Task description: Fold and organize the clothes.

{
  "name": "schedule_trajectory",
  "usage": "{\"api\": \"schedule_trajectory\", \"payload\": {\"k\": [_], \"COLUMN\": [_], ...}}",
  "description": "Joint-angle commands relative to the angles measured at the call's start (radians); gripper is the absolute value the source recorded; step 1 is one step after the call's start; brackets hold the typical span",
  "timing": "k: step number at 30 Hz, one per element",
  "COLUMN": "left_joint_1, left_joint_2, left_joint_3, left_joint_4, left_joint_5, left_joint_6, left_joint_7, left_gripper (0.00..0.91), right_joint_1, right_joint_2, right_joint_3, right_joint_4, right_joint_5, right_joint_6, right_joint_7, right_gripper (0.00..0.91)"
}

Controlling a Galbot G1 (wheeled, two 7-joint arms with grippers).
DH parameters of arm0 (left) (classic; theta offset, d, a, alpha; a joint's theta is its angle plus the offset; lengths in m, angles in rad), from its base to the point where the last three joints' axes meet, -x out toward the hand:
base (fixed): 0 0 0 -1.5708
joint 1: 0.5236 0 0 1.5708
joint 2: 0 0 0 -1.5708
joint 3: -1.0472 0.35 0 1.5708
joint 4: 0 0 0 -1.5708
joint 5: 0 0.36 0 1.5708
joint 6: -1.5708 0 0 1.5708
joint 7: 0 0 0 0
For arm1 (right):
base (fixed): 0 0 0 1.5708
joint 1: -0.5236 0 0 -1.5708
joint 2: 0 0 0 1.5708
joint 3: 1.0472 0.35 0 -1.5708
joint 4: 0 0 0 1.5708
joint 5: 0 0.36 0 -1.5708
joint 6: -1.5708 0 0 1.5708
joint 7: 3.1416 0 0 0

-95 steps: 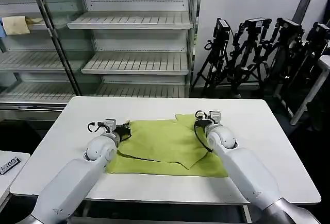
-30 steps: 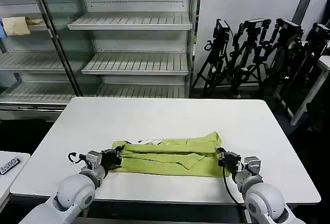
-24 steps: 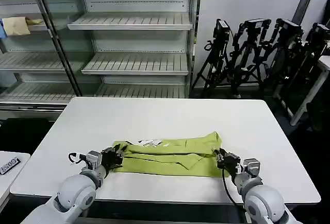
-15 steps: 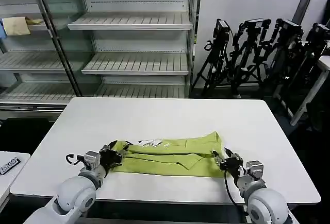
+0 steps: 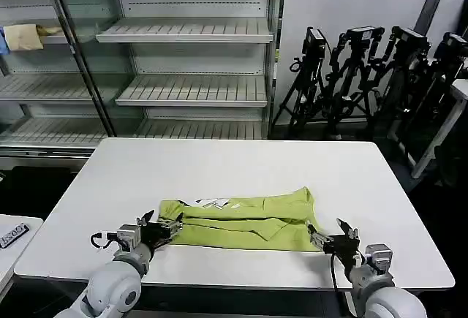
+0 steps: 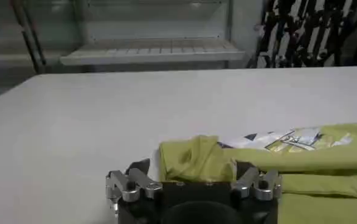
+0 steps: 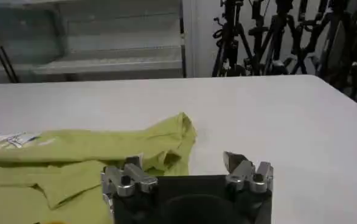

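Left hand (image 5: 162, 227) open, right hand (image 5: 334, 240) seemingly open, T-shirt (image 5: 245, 220) folded

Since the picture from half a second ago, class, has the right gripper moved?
Yes. The right gripper has backed off the T-shirt toward the table's near edge, its fingers open.

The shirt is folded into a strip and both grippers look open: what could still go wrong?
1. The left gripper sits right at the shirt end; withdrawing could snag the fabric and undo the fold.
2. The right gripper is open beside the other end, where the fabric bulges and might spring open.
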Motion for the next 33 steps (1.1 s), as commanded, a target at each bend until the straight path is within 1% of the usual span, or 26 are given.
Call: {"api": "schedule_trajectory", "payload": {"k": [1, 2, 3, 4, 5, 7, 11, 16, 24, 29, 33], "left_joint_1": [0.005, 0.008, 0.01, 0.013, 0.015, 0.019, 0.027, 0.027, 0.027, 0.031, 0.041], "left_joint_2": [-0.056, -0.056, -0.057, -0.057, -0.058, -0.059, -0.062, -0.061, -0.067, -0.054, -0.029], "left_joint_3": [-0.001, -0.002, -0.002, -0.002, -0.002, -0.002, -0.004, -0.011, -0.041, -0.09, -0.148], "left_joint_4": [0.044, 0.046, 0.046, 0.048, 0.048, 0.047, 0.042, 0.04, 0.03, 0.018, 0.01], "left_joint_5": [-0.022, -0.023, -0.023, -0.026, -0.029, -0.037, -0.041, -0.067, -0.171, -0.228, -0.286], "left_joint_6": [-0.011, -0.015, -0.019, -0.023, -0.026, -0.028, -0.036, -0.053, -0.104, -0.125, -0.127], "left_joint_7": [-0.044, -0.044, -0.044, -0.043, -0.043, -0.042, -0.038, -0.032, -0.023, -0.021, -0.022], "left_gripper": [0.907, 0.695, 0.544, 0.433, 0.242, 0.151, 0.081, 0.071, 0.081, 0.081, 0.081], "right_joint_1": [-0.09, -0.093, -0.097, -0.102, -0.105, -0.109, -0.116, -0.125, -0.134, -0.133, -0.129], "right_joint_2": [0.014, 0.014, 0.015, 0.016, 0.016, 0.017, 0.02, 0.024, 0.028, 0.027, 0.027], "right_joint_3": [0.049, 0.051, 0.054, 0.056, 0.058, 0.063, 0.067, 0.069, 0.076, 0.076, 0.074], "right_joint_4": [0.046, 0.048, 0.05, 0.053, 0.055, 0.058, 0.063, 0.071, 0.079, 0.079, 0.078], "right_joint_5": [-0.008, -0.008, -0.008, -0.008, -0.008, -0.008, -0.008, -0.011, -0.012, -0.011, -0.009], "right_joint_6": [0.003, 0.003, 0.004, 0.004, 0.005, 0.005, 0.006, 0.008, 0.012, 0.012, 0.012], "right_joint_7": [-0.001, -0.001, -0.001, -0.001, -0.001, -0.001, 0.0, 0.001, 0.004, 0.005, 0.006], "right_gripper": [0.907, 0.907, 0.907, 0.907, 0.907, 0.907, 0.907, 0.907, 0.907, 0.907, 0.907]}}
